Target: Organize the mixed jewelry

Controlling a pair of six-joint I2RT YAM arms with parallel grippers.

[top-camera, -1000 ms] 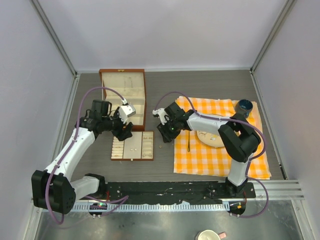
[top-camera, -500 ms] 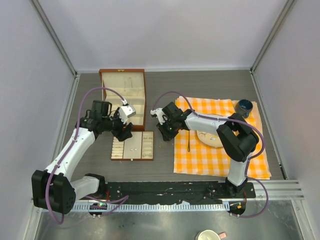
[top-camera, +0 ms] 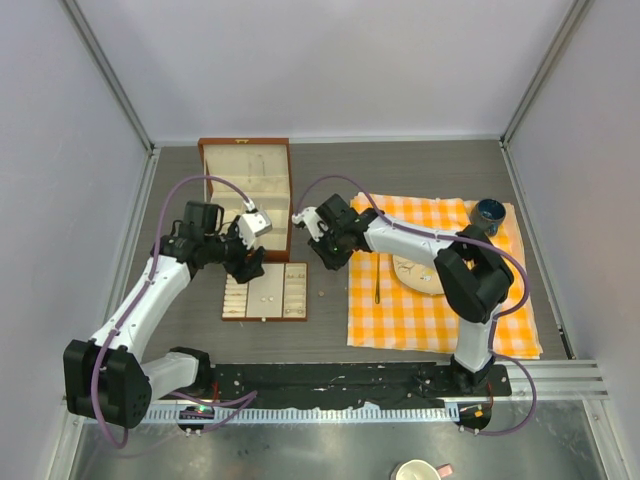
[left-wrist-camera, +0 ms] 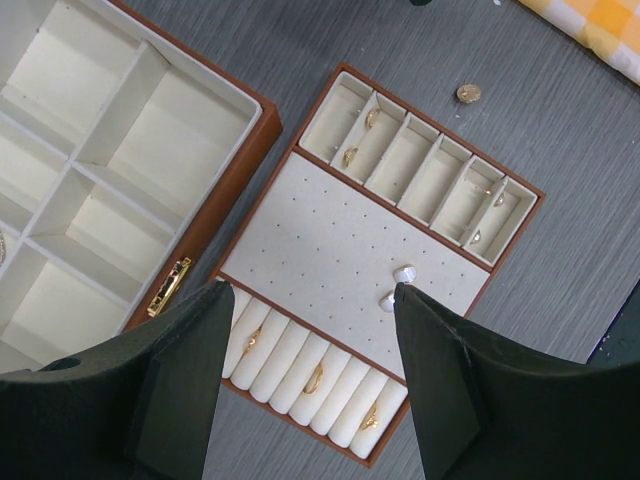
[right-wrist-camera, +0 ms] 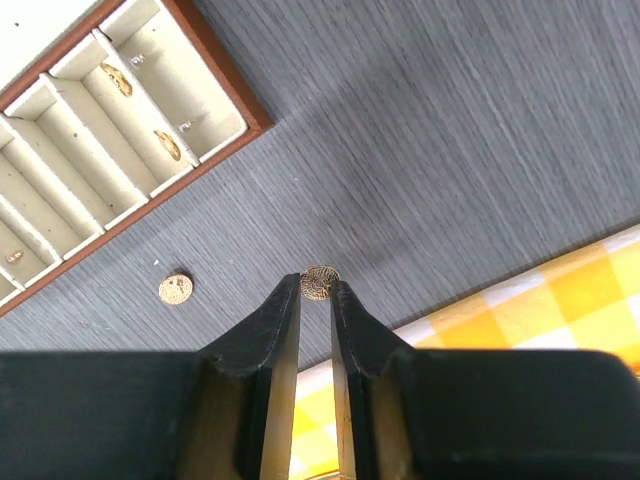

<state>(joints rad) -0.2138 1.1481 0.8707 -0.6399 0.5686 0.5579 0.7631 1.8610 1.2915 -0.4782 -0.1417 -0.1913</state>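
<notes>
My right gripper (right-wrist-camera: 316,290) is shut on a small round gold filigree stud (right-wrist-camera: 320,281), pinched at the fingertips above the grey table. In the top view this gripper (top-camera: 322,250) hangs between the wooden box and the checked cloth. A second gold stud (right-wrist-camera: 175,289) lies loose on the table, right of the tray (left-wrist-camera: 467,93). My left gripper (left-wrist-camera: 308,300) stands open above the cream-lined jewelry tray (left-wrist-camera: 350,240), holding nothing. Two pearl studs (left-wrist-camera: 404,273) sit on the tray's pad. Gold rings (left-wrist-camera: 314,378) rest in its rolls.
The open brown wooden box (top-camera: 246,190) stands behind the tray (top-camera: 265,291). An orange checked cloth (top-camera: 440,300) on the right carries a plate (top-camera: 420,272), cutlery (top-camera: 376,285) and a dark cup (top-camera: 490,211). Grey walls enclose the table.
The right gripper has closed on the gold stud and moved up and left, away from the cloth edge toward the box. The left arm has stayed put.
</notes>
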